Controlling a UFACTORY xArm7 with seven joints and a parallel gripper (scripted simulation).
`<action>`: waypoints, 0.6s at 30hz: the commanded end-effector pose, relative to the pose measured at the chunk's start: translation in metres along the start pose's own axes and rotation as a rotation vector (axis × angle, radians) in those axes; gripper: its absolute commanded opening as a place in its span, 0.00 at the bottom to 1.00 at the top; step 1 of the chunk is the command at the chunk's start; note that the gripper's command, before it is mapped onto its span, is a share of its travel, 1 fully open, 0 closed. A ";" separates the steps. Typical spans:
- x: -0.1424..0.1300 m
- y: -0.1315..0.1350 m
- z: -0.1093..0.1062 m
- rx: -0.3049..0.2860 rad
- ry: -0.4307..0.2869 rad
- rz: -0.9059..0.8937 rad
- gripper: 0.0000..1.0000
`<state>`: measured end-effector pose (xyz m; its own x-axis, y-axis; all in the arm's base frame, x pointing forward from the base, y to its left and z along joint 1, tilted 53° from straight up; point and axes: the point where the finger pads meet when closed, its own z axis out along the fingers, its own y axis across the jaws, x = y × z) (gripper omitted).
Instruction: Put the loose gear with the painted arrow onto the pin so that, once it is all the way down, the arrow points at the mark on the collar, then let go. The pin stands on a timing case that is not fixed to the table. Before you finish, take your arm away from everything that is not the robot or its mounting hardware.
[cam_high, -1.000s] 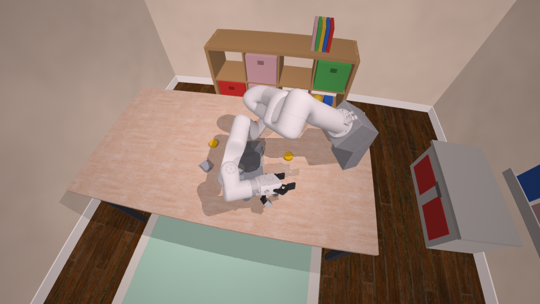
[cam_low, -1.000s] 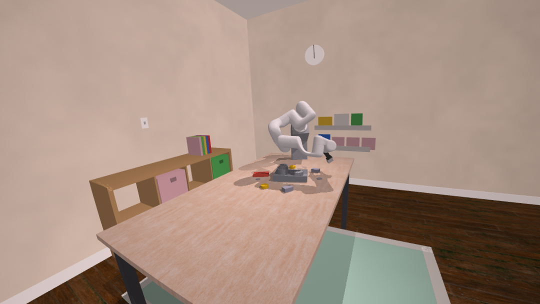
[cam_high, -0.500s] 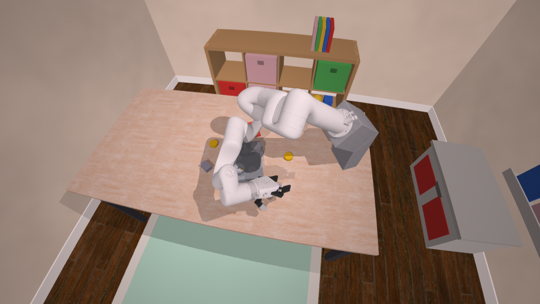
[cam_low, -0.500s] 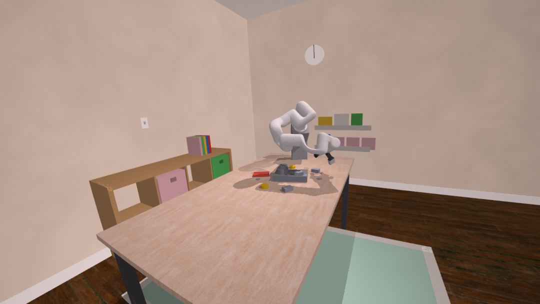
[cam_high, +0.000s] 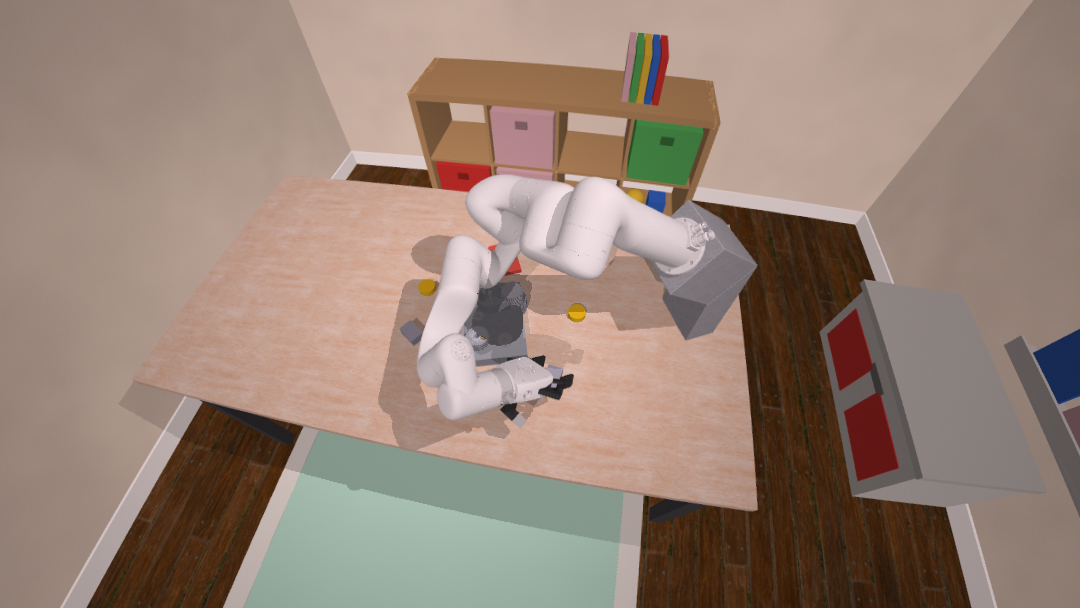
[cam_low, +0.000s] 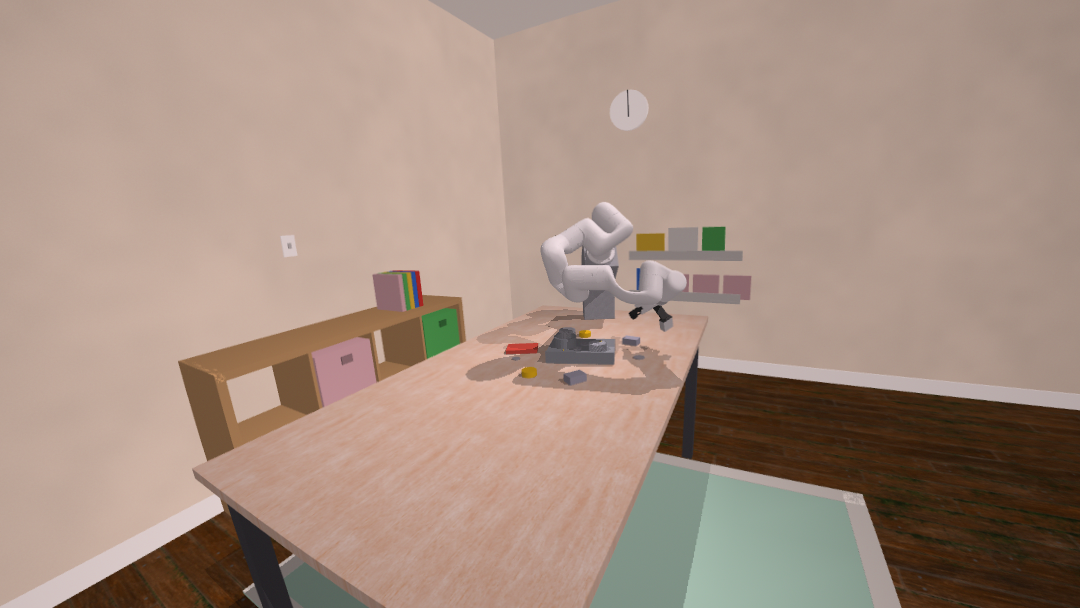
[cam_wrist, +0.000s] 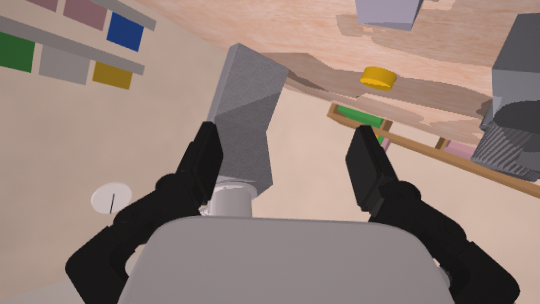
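Note:
The grey timing case (cam_high: 502, 329) lies mid-table with dark gears on it, partly covered by my arm. It also shows in the side view (cam_low: 578, 349) and at the right edge of the wrist view (cam_wrist: 515, 120). I cannot make out the pin, the collar mark or the arrow. A small dark flat disc (cam_low: 638, 356) lies on the table beside the case; it may be the loose gear, and my forearm hides that spot from above. My gripper (cam_high: 557, 383) is open and empty, lying sideways above the table near the case's front corner. In the wrist view the gripper (cam_wrist: 286, 137) faces the arm's grey pedestal (cam_wrist: 247, 115).
Two yellow discs (cam_high: 427, 287) (cam_high: 577, 311), a grey block (cam_high: 411, 330), a second grey block (cam_high: 555, 370) close to the fingers and a red block (cam_high: 512, 266) lie around the case. The arm's pedestal (cam_high: 706, 271) stands at the table's right edge. A shelf unit (cam_high: 563, 128) stands behind.

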<state>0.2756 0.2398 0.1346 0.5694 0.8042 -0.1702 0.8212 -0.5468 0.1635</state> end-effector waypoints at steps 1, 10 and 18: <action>0.005 0.004 -0.003 -0.035 0.016 0.002 1.00; 0.013 0.010 -0.010 -0.094 0.049 0.005 1.00; 0.021 0.015 -0.017 -0.151 0.082 0.007 1.00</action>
<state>0.2908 0.2468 0.1423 0.5702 0.8120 -0.1247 0.8096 -0.5297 0.2528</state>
